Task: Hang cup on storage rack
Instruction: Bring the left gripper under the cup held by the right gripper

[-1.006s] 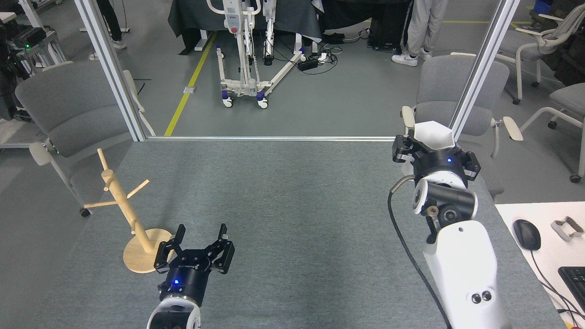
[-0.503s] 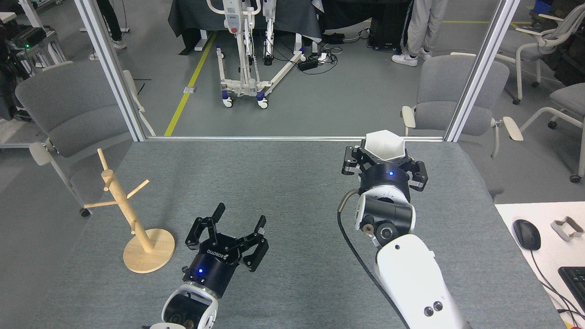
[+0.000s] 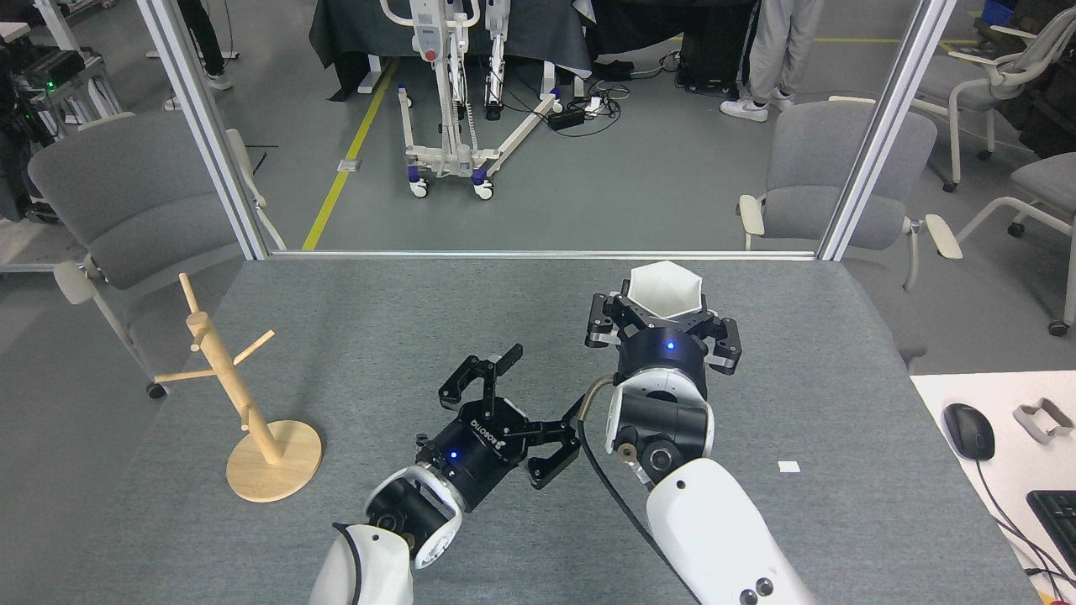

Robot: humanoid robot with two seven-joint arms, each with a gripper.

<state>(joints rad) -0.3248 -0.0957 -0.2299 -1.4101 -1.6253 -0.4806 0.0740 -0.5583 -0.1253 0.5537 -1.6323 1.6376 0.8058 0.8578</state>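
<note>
Shifted leftward, right tool [image 3: 664,315] clasps white hexagonal-rimmed cup [image 3: 666,288] upright; left tool [image 3: 538,395] gapes wide.

Between your cup-holding right gripper [image 3: 663,322] and the storage rack [image 3: 239,391], only your open left gripper [image 3: 538,403] intervenes; elsewhere bare table [image 3: 378,319].

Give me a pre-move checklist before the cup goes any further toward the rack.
1. Cup held by right gripper: ok, fingers on both sides of it.
2. Cup upright, mouth up: ok.
3. Left gripper open and empty: ok.
4. Arms clear of each other: cannot tell, left gripper sits close beside the right wrist.
5. Rack standing, pegs free: ok.
6. Table between cup and rack bare: ok.
</note>
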